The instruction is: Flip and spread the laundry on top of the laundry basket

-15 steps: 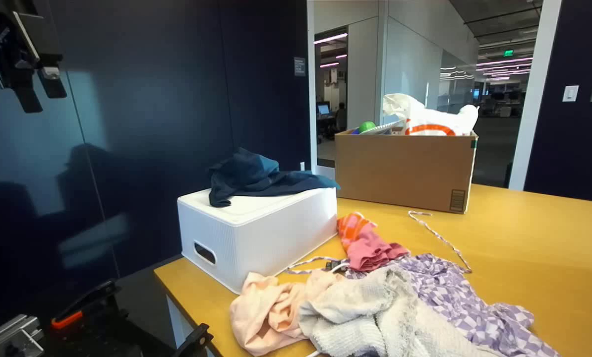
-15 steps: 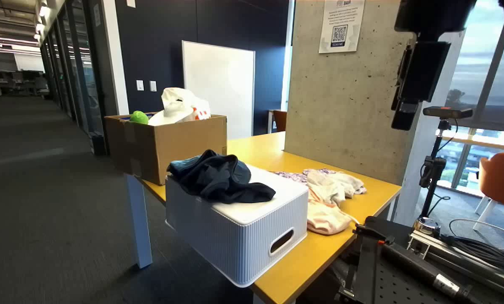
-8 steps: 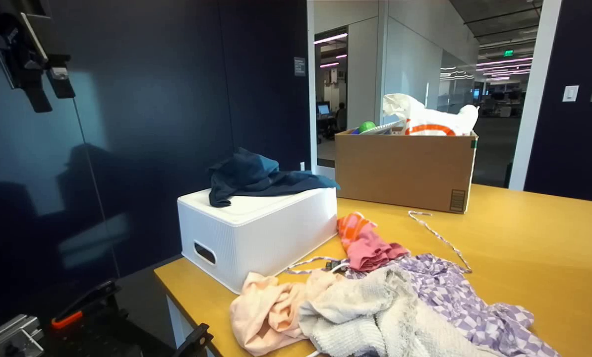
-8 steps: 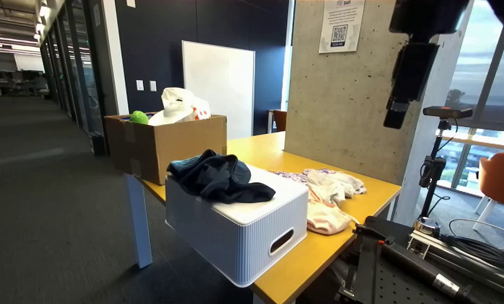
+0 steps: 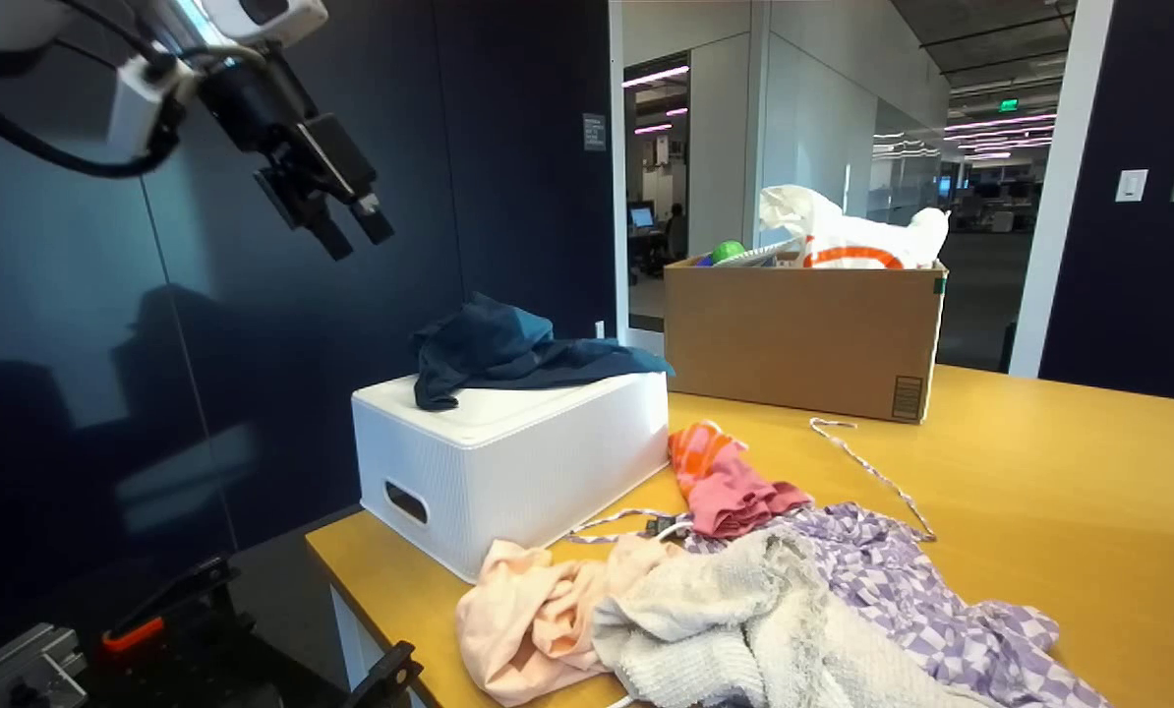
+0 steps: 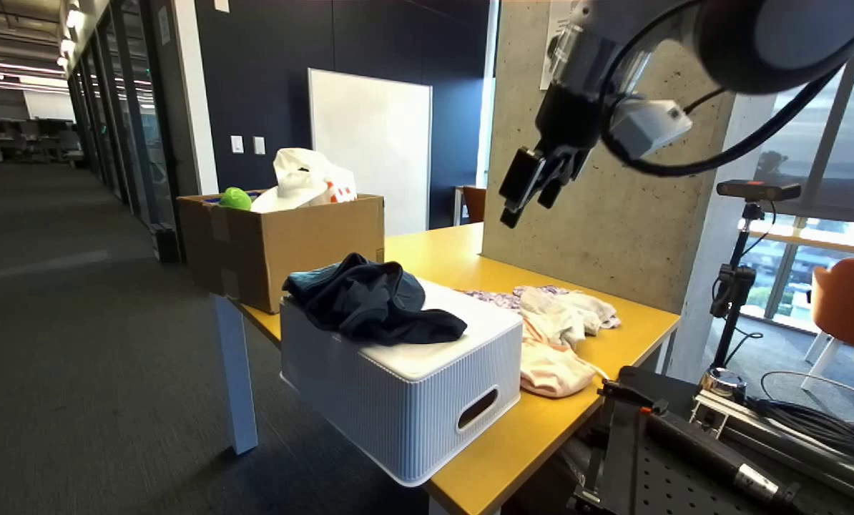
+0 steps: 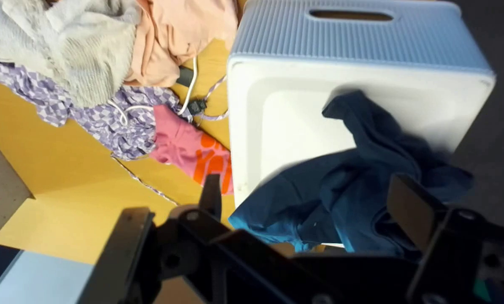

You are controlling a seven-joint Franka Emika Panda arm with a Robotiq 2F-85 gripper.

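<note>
Wrist view is showing a crumpled dark-blue cloth garment [image 7: 353,181] on top of a white ribbed plastic basket [image 7: 302,122], which is standing along one edge of the yellow tabletop [image 5: 1069,462], near a corner. The black gripper [image 7: 306,190] is moving lower, its jaws standing wide apart. A rumpled peach cloth [image 5: 548,610] is lying beside the basket; a brown cardboard box [image 5: 793,334] is standing farther along that edge.

Daylight enters by the window [image 6: 795,146] in an exterior view. Soft shadows and pale glare lie across the dark wall [image 5: 331,324]. The wrist view shows the end effector [image 7: 310,203] dim and blurred.
</note>
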